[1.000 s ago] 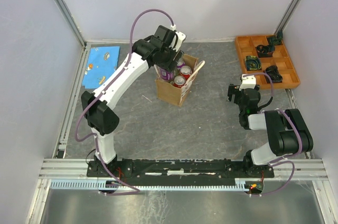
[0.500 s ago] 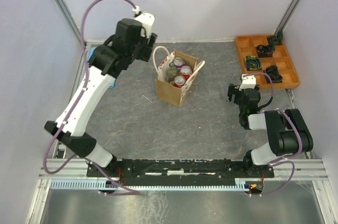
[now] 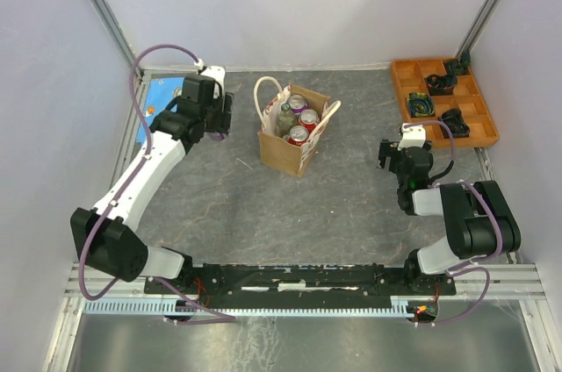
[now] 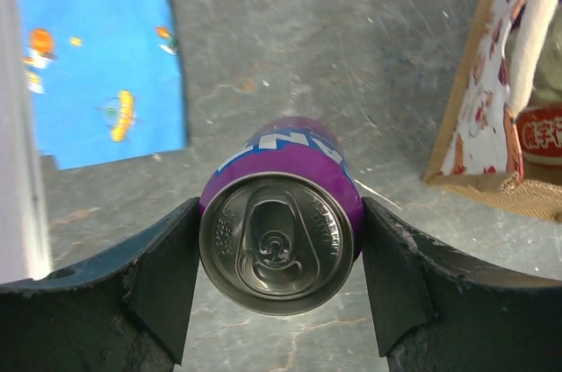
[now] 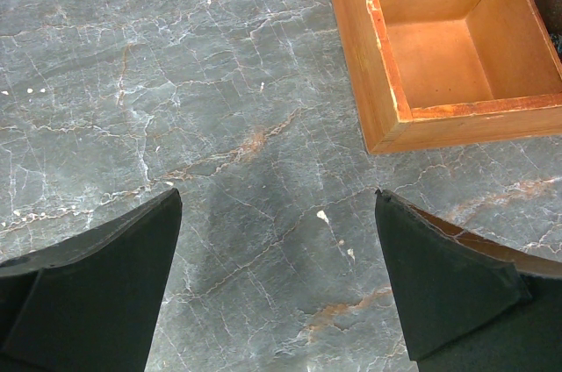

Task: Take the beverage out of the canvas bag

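One purple can [image 4: 279, 245] is out, pinched between our left fingers [image 4: 167, 284] left of the canvas bag [image 3: 281, 151], seemingly above the desk [image 3: 351, 201]; next we lower it. Right fingers [image 5: 97, 267] spread.

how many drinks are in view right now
5. A purple can sits in the left gripper, outside the bag. Four stand in the canvas bag: a green one, a purple-topped can, a red can and a nearer red can. More may hide underneath.

Purple can [image 4: 279, 240] clamped in left tool [image 4: 277, 280], blue cloth [image 4: 101, 47] behind, canvas bag [image 4: 500, 109] right
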Tool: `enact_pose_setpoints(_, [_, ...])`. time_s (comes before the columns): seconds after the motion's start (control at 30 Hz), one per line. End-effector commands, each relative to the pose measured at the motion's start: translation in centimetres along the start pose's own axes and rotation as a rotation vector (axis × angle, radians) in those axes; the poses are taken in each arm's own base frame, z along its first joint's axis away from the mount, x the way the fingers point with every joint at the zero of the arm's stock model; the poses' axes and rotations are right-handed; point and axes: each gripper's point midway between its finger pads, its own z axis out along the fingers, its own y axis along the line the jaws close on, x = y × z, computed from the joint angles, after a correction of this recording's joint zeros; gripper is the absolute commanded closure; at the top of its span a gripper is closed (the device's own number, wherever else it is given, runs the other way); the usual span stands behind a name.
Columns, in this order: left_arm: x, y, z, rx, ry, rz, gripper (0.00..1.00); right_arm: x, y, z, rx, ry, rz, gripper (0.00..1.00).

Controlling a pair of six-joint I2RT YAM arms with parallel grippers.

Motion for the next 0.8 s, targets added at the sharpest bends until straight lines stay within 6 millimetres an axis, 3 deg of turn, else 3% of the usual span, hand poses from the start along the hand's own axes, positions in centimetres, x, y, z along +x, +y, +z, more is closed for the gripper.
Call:
enact_pose_setpoints(0.0, [-4.2, -2.6, 0.8, 0.110, -0.228, -0.156, 0.97, -2.0, 0.0, 0.6, 0.000, -0.055, -0.004, 0.01])
enact_pose_setpoints(0.27, [0.9, -5.0, 5.6, 0.153, -0.181, -0.182, 0.97, -2.0, -0.1, 0.6, 0.001, -0.054, -0.003, 0.01])
enact_pose_setpoints(0.47, [1.2, -6.7, 8.1, 0.187, -0.234, -0.188, 0.97, -2.0, 0.0, 0.6, 0.000, -0.054, -0.003, 0.01])
enact_pose_setpoints(0.77, [0.1, -13.8, 9.2, 0.341, -0.207, -0.093, 0.97, -2.0, 0.0, 0.6, 0.000, -0.054, -0.003, 0.01])
